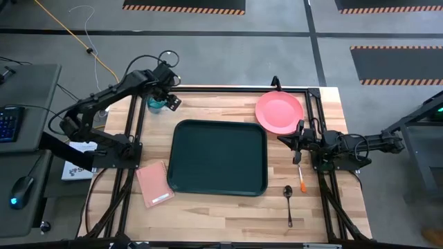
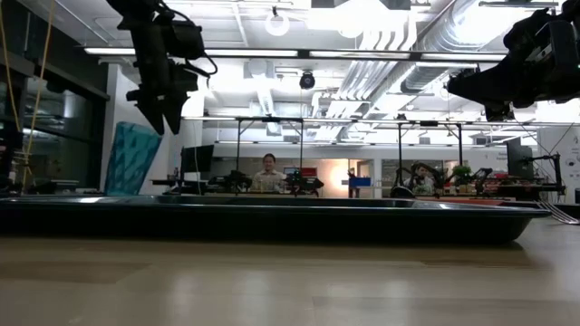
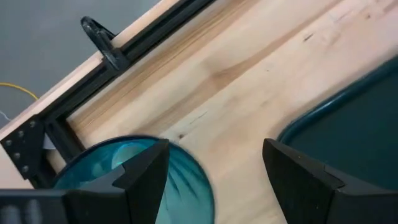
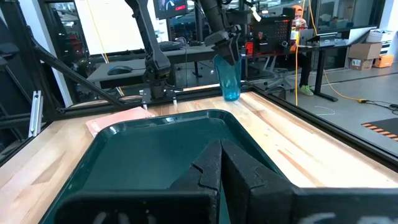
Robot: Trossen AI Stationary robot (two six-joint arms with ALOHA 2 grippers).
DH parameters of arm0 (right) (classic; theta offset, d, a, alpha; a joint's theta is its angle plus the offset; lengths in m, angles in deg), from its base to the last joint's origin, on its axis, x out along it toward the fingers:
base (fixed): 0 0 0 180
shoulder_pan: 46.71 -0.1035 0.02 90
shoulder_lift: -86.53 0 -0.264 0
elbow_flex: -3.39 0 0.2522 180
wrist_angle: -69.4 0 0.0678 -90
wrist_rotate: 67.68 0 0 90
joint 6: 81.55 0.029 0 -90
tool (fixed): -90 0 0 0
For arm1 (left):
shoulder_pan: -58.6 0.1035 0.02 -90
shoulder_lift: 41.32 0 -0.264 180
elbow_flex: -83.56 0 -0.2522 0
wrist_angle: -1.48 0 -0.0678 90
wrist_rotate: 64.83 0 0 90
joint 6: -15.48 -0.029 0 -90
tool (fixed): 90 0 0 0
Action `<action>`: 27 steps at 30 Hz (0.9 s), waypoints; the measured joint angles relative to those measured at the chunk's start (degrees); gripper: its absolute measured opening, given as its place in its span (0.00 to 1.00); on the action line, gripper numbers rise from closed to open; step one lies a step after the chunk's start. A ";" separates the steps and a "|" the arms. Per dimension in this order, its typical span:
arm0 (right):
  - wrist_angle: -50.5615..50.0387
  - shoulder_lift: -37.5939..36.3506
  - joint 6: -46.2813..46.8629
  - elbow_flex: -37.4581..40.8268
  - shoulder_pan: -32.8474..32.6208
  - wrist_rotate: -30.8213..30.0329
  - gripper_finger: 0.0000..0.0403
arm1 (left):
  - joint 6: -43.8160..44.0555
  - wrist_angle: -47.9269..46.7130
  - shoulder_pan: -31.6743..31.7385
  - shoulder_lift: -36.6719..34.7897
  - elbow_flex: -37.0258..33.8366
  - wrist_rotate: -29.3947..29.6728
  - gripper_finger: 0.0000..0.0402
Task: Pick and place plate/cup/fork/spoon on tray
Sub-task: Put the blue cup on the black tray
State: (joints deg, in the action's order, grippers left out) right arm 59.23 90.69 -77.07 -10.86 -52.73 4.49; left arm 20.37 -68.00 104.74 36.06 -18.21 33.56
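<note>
Wooden table's near edge has the spoon (image 1: 288,200) and fork (image 1: 302,177) beside the empty tray (image 1: 217,158), where the right gripper (image 1: 298,137) waits, pinched closed. Farther back, left gripper (image 1: 160,97) spreads wide above the cup (image 1: 156,104), probably lining up a grab.

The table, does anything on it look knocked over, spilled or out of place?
Nothing stands out. The cup stands upright beside the tray, under the left end effector. Plate, fork and spoon lie flat on the wood.

Robotics lab: exposed ceiling ducts (image 2: 408,36), hazard-striped floor mats (image 1: 183,5), more arm rigs (image 2: 299,181) behind.
</note>
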 joint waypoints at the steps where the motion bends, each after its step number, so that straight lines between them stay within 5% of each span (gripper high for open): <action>1: 0.00 0.00 0.00 0.01 0.00 0.00 0.00 | -0.07 -0.01 0.04 0.00 0.00 0.06 0.62; 27: 0.00 0.01 0.01 0.02 0.00 0.00 0.00 | -0.64 -3.80 0.04 -0.61 0.00 8.16 0.62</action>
State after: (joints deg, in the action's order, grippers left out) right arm 59.23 90.70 -77.06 -10.84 -52.73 4.49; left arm 19.73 -71.80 104.78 35.45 -18.21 41.72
